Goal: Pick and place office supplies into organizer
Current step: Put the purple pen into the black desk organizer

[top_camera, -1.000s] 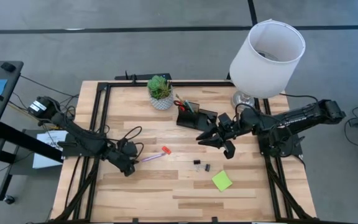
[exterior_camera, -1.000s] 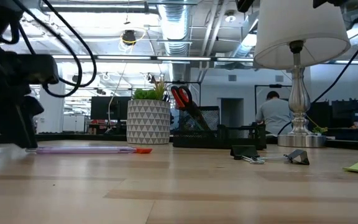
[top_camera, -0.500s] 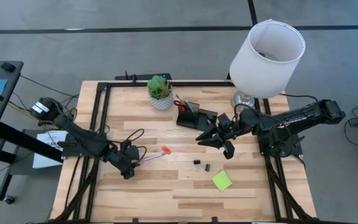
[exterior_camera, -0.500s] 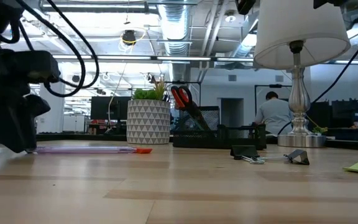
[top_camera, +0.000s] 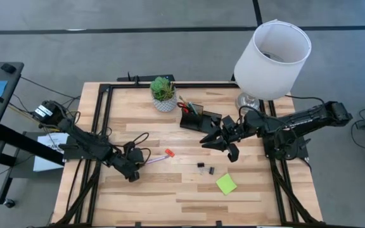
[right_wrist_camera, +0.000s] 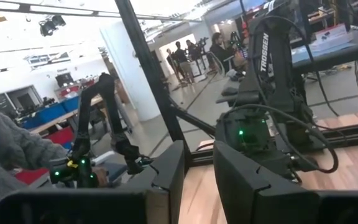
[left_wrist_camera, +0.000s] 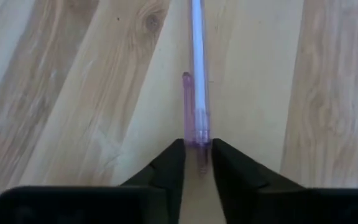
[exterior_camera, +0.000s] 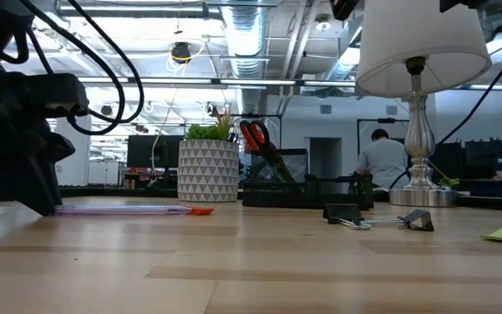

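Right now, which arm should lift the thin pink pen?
Left. The left gripper is already closing on the thin pink pen on the table; the right gripper hovers near the black organizer.

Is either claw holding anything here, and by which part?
Not yet: the left claw is closing on the pink pen at its clip end, on the table. The right claw holds nothing.

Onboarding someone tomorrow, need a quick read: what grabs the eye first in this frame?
The big white lamp towers over the table's far right corner, beside the right gripper, which hovers open near the black organizer with its red-handled scissors. Toward the left edge, the left gripper is down on the table, its fingers closing on the end of a pink pen. A lime-green sticky-note pad lies alone nearer the front.
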### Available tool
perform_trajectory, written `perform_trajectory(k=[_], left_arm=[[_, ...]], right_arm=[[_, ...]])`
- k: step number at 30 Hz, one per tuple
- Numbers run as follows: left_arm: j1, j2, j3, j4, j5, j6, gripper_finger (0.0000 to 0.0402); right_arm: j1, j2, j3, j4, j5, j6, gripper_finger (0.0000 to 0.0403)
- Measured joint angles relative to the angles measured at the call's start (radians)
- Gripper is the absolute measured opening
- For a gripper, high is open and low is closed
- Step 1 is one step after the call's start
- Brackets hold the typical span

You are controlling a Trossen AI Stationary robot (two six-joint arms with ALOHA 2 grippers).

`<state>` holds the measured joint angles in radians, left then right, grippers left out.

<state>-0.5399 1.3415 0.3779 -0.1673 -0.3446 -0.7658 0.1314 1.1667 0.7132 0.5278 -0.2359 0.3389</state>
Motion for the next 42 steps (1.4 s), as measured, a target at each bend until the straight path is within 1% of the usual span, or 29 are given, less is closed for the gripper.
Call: perform_trajectory(k=[2,5,8,10,13,15,17,19,21,23,27,30,32,34,38,42], left_arm=[[0.001,0.000,0.000,-0.006,0.003,0.001,0.0048],[0.001,-0.001,0.000,-0.010,0.003,-0.002,0.0012],[0.001,-0.001,-0.001,-0.006,0.004,-0.020,0.0009],[0.001,-0.001,-0.001,-0.003,0.007,-0.022,0.0009],[0.002,0.000,0.002,-0.005,0.017,-0.026,0.0004],[0.002,0.000,0.002,-0.005,0.018,-0.040,0.0004],[0.002,0.000,0.002,-0.006,0.024,-0.044,0.0004],[0.002,0.000,0.002,-0.007,0.026,-0.044,0.0003],[0.002,0.000,0.002,-0.006,0.027,-0.044,0.0002],[0.002,0.000,0.002,-0.006,0.030,-0.050,0.0002],[0.002,0.000,0.002,-0.005,0.035,-0.059,0.0001],[0.002,0.000,0.002,-0.006,0.034,-0.057,0.0001],[0.002,0.000,0.002,-0.005,0.034,-0.054,0.0001],[0.001,0.000,0.002,-0.005,0.034,-0.053,0.0001],[0.001,0.000,0.001,-0.003,0.027,-0.046,0.0001],[0.001,0.001,0.001,-0.004,0.026,-0.040,0.0001]], right_arm=[[0.001,0.000,0.000,0.000,0.010,-0.018,0.0079],[0.001,0.022,0.001,0.004,0.101,-0.098,0.0079],[-0.007,0.079,-0.001,-0.004,0.130,-0.171,0.0079],[-0.016,0.138,0.000,-0.005,0.130,-0.189,0.0079],[-0.025,0.263,0.017,-0.009,0.129,-0.198,0.0082],[-0.034,0.353,0.039,-0.027,0.127,-0.238,0.0088],[-0.046,0.455,0.083,-0.034,0.104,-0.280,0.0099],[-0.060,0.556,0.133,-0.037,0.049,-0.287,0.0113],[-0.071,0.658,0.207,-0.038,-0.012,-0.288,0.0129],[-0.076,0.745,0.285,-0.046,-0.050,-0.320,0.0146],[-0.076,0.886,0.446,-0.160,-0.054,-0.481,0.0174],[-0.075,0.958,0.548,-0.255,-0.051,-0.601,0.0186],[-0.075,0.999,0.608,-0.317,-0.051,-0.646,0.0189],[-0.081,1.035,0.654,-0.367,-0.051,-0.672,0.0189],[-0.097,1.106,0.727,-0.397,-0.051,-0.711,0.0181],[-0.111,1.146,0.766,-0.422,-0.054,-0.690,0.0173]])
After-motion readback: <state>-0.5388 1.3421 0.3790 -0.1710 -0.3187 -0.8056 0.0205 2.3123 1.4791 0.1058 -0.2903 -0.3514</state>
